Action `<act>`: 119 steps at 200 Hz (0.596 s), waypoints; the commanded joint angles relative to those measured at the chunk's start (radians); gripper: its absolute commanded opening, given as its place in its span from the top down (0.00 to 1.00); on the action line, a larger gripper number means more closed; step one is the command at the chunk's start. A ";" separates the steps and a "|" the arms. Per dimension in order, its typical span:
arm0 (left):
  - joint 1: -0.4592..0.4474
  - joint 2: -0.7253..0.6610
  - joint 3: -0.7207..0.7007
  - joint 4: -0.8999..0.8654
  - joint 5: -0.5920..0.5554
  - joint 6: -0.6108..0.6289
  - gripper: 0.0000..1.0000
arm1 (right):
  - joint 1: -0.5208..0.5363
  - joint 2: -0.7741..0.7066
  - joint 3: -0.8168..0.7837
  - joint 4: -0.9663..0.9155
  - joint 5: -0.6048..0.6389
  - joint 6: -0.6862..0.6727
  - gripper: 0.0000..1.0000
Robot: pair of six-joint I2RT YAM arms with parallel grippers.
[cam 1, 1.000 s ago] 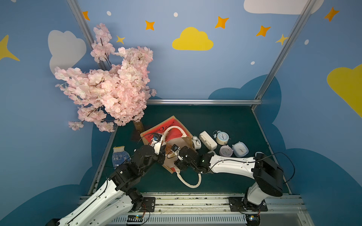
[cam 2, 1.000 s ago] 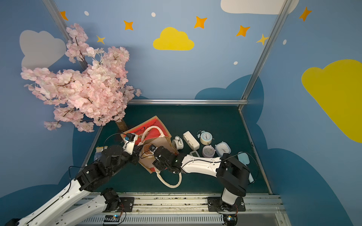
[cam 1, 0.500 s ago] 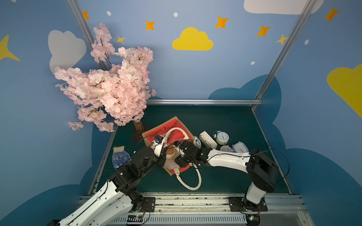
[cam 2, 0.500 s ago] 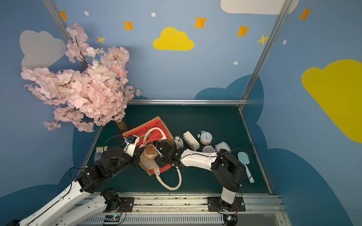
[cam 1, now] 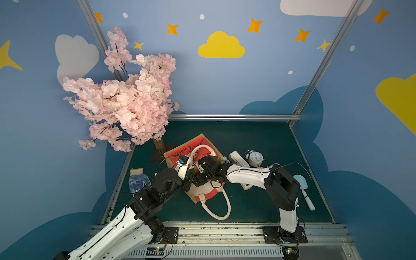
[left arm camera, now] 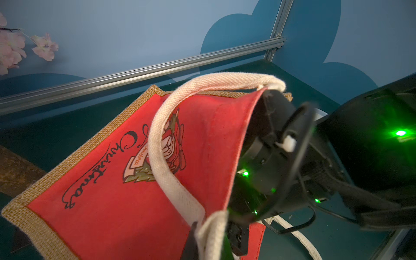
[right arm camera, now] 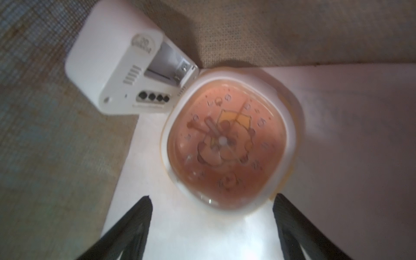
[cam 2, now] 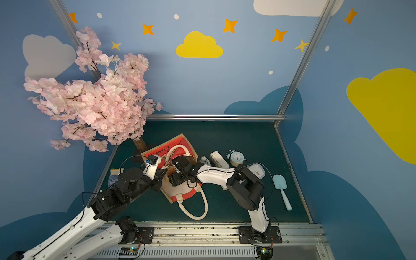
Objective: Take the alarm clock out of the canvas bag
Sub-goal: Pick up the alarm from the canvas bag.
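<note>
Deeper into the canvas bag [cam 1: 199, 142] has gone the right arm [cam 1: 245, 177], and its jaws have spread wider. The bag lies on its side on the table [cam 1: 258, 139], between the middle and the left edge. The alarm clock [right arm camera: 227, 144], orange face and cream rim, sits inside, by a white box [right arm camera: 108, 74] with a battery slot. Nothing is out yet; grabbing and lifting are left. The right jaws stand wide, just short of the clock, holding nothing. The left jaws pinch the bag's rim tight.
</note>
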 commanded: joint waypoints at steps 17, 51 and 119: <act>-0.010 -0.017 -0.007 0.032 0.056 0.010 0.90 | -0.008 0.060 0.061 -0.001 -0.045 0.101 0.14; -0.011 -0.012 0.000 0.032 0.056 0.018 0.90 | -0.006 0.092 0.131 -0.075 0.021 0.114 0.14; -0.011 -0.026 -0.001 0.019 0.051 0.027 0.90 | -0.078 0.088 0.039 0.065 -0.145 0.218 0.15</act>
